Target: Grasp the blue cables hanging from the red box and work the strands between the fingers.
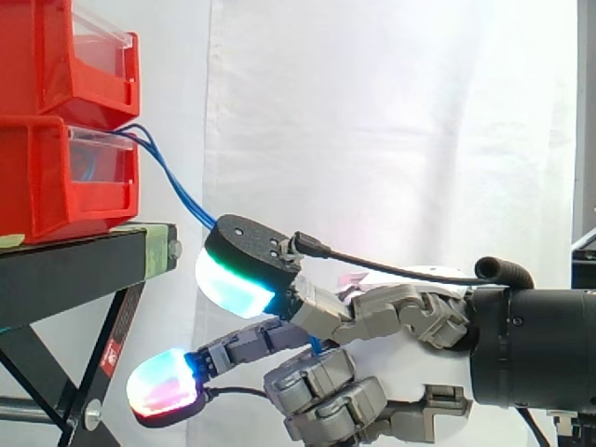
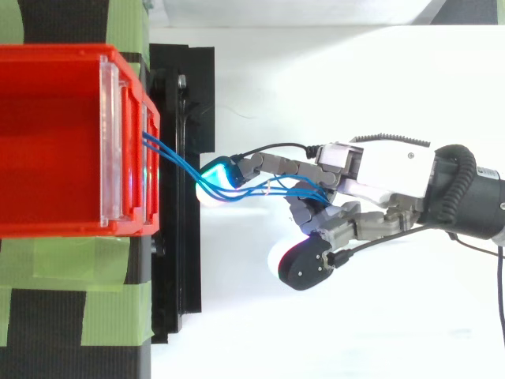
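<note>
Thin blue cables [image 2: 172, 158] are trailing from the red plastic box [image 1: 56, 186] | hand's [image 2: 379, 170] fingers [image 2: 276, 167] are curling around the strands mid-span | seeming light, limp, slippery; best gripped there

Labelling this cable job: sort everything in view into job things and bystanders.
Job: blue cables, lower red bin they hang from, hand holding them.
Just there: upper red bin, black stand, green tape, white curtain.
</note>
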